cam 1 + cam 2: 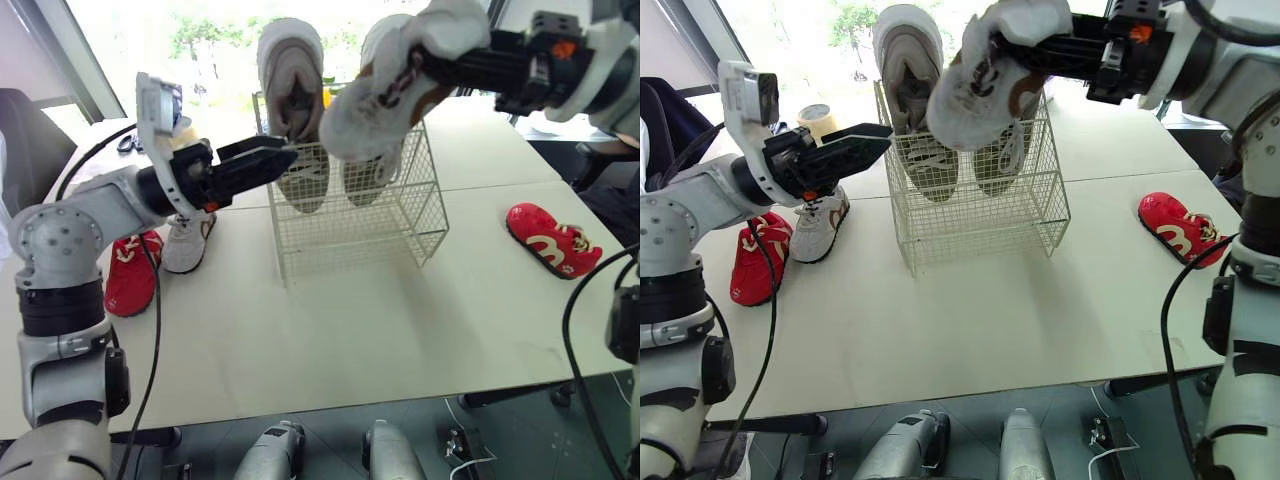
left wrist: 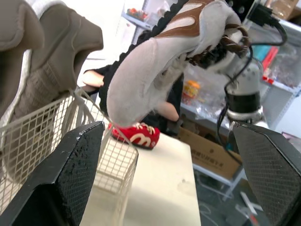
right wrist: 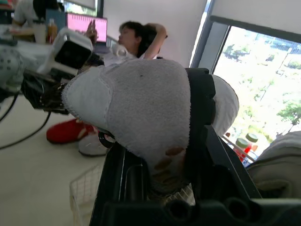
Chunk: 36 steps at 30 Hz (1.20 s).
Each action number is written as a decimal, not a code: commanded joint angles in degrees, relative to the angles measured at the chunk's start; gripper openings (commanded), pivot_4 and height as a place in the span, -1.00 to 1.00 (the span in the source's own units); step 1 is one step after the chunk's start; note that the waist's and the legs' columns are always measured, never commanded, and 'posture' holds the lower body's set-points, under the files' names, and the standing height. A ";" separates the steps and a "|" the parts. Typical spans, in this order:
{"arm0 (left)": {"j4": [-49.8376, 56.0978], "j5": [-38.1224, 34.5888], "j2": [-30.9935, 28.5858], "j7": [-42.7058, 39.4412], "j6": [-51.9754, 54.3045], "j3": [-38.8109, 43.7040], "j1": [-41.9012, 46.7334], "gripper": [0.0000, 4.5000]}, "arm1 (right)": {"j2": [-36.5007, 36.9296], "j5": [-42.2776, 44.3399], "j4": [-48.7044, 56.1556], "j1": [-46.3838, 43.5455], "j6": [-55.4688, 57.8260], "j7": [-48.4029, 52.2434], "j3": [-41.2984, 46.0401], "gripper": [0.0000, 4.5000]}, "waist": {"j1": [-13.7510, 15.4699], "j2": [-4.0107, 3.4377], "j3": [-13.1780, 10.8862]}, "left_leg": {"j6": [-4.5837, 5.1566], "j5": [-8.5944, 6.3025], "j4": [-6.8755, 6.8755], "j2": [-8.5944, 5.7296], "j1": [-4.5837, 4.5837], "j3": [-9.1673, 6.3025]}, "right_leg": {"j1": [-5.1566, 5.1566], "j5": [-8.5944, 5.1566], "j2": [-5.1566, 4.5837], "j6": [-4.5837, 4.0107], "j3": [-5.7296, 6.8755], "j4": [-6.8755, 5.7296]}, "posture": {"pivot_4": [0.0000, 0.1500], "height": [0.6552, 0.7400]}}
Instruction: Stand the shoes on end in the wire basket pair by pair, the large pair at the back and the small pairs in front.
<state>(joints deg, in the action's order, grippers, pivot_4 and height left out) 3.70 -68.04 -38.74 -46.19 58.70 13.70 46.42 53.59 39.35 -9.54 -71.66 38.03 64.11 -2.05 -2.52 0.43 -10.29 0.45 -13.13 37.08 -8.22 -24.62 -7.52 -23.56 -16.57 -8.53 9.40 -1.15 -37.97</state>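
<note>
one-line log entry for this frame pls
right pincer: shut on white shoe, over wire basket | left pincer: open, beside basket | large pair: on end at back | table: right red shoe, left red shoe, loose white shoe

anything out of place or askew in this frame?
Red pair is split: one red shoe lies alone on the table right of the wire basket, the other red shoe left of it beside a small white shoe. The white shoe in the right gripper hangs tilted over the basket, not on end yet.
</note>
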 commanded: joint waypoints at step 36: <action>8.02 3.46 1.82 2.54 -2.57 -0.43 -3.06 1.00 | -12.58 -41.94 -57.30 -15.78 -53.54 20.02 -8.00 0.88 | -0.04 -0.01 -0.05 | -0.32 0.17 -0.03 -0.01 0.00 -0.06 | 0.00 0.01 0.00 -0.01 -0.01 0.01 | 1.00 1.00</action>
<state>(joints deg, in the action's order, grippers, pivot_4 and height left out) 9.88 -64.68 -36.01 -43.37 57.04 12.52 43.36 40.38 -2.27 -68.26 -85.09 -14.59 84.00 -11.37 -2.56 0.42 -10.34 0.13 -12.96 37.05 -8.23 -24.62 -7.58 -23.57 -16.56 -8.53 9.39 -1.16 -37.96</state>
